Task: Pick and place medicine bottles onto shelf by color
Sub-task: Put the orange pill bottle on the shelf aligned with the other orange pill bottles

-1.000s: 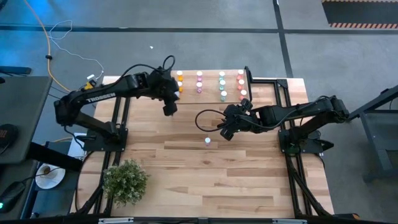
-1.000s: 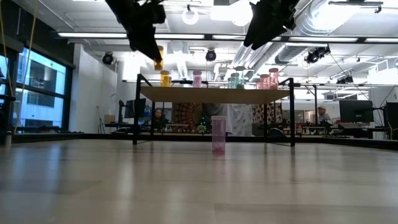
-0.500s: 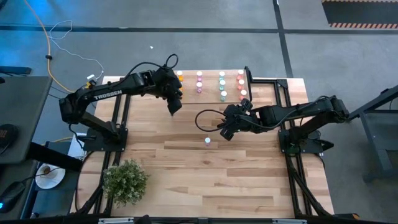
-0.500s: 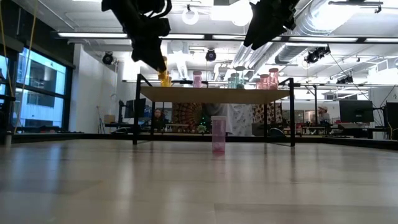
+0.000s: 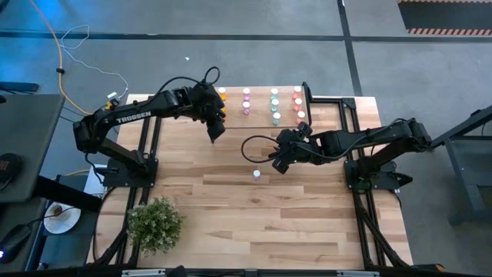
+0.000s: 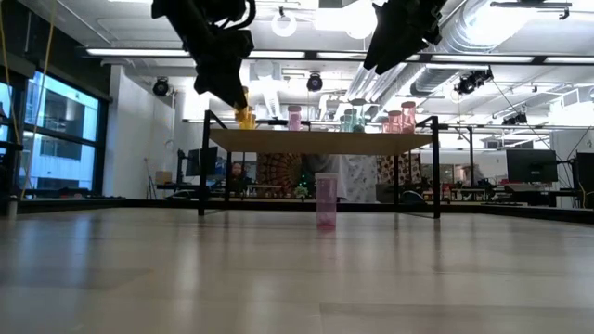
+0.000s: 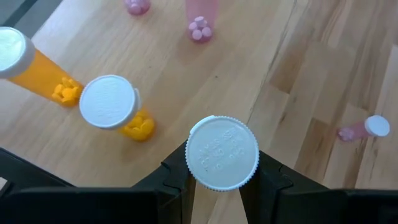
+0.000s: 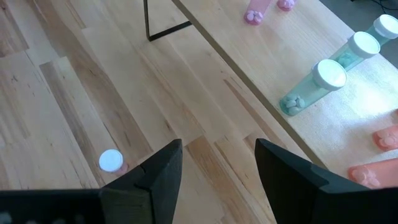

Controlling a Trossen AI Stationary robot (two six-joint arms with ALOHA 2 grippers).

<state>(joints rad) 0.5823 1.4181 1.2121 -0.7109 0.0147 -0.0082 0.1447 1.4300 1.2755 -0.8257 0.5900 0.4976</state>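
The light-wood shelf (image 5: pixel 234 108) stands at the table's far middle, with medicine bottles on it in rows: orange (image 5: pixel 222 98), pink (image 5: pixel 247 100), teal (image 5: pixel 274 106) and red (image 5: pixel 298 106). My left gripper (image 5: pixel 214 129) hangs over the shelf's near left corner, shut on a white-capped bottle (image 7: pixel 222 152) whose orange body (image 6: pixel 243 96) shows in the low view. Two orange bottles (image 7: pixel 115 106) stand on the shelf just beyond it. A pink bottle (image 5: pixel 257 175) stands upright on the table. My right gripper (image 5: pixel 280 161) hovers open above the table to the right of it, holding nothing. My left gripper pinches the orange bottle between its two fingers (image 7: pixel 180 168), just below the white cap (image 7: pixel 222 152); the cap hides the body and the exact place of contact. The fingers slant down from the table's left. The bottle is lifted clear, cap up, over the shelf's corner.
A small potted plant (image 5: pixel 156 223) sits at the table's near left. The shelf's thin black legs (image 8: pixel 149 22) stand on the table in front of my right gripper. Bare wood spreads across the table's near half.
My left gripper has carried the orange bottle toward the shelf's near left corner, a little to the right and down, rolling slightly, and has then held still. My right gripper and the pink bottle on the table have not moved.
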